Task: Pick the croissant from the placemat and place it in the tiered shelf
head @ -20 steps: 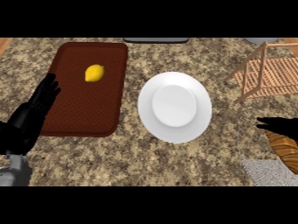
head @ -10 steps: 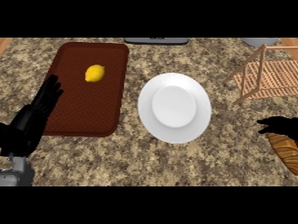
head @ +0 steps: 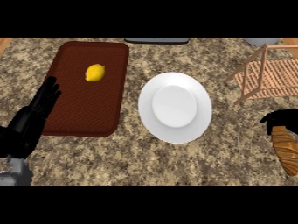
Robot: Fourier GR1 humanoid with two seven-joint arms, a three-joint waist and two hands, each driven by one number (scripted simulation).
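The right robot hand (head: 292, 120) sits at the near right edge of the desk (head: 112, 157), its fingers curled round the upper end of the croissant (head: 286, 149), whose long axis runs toward and away from the robot. The left robot hand (head: 32, 118) rests open, fingers straight, over the near left edge of the brown tray (head: 80, 109). A white plate (head: 175, 107) lies between them, mid-desk. A lemon (head: 95, 72) sits farther back on the tray. The wooden tiered shelf (head: 277, 78) stands just beyond the right hand, so the carry goes straight forward.
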